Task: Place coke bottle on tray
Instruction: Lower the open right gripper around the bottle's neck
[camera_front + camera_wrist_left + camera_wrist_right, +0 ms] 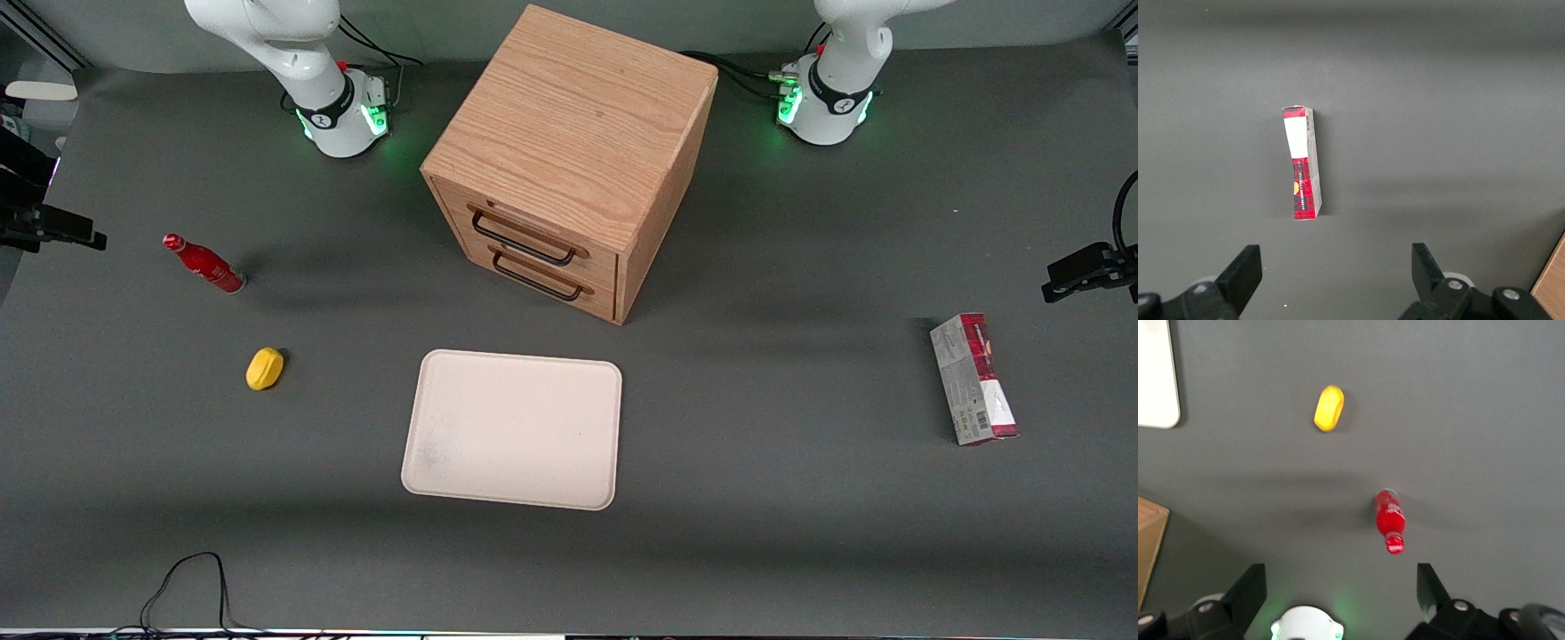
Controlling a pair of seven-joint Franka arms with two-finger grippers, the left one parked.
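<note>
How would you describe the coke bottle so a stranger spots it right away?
Start at the wooden cabinet and look toward the working arm's end of the table. There the bottle stands, farther from the front camera than a yellow lump, with the open claw high above it. It is slim and all red.

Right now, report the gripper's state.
Gripper: open, holding nothing, hovering above the table with the coke bottle standing below it, untouched.
</note>
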